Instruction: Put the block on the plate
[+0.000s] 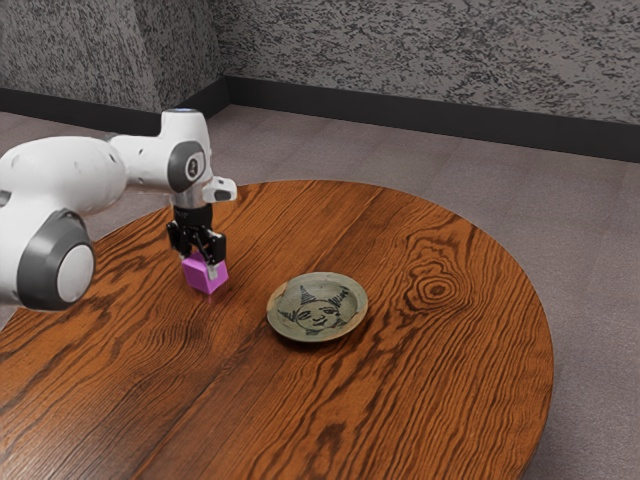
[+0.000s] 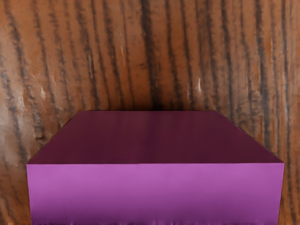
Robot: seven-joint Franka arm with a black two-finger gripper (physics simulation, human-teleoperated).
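The block [image 1: 204, 274] is a bright pinkish purple, and the plate [image 1: 318, 308] a muted grey-green, drawn in dark lines with a face ringed by striped points. The table [image 1: 440, 380] is orange-brown with dark, wavy wood grain, swirling into rings at one spot, and the walls [image 1: 420, 50] are mottled in greys.

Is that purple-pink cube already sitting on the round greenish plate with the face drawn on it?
No, the purple-pink cube is under the black gripper, apart from the plate.
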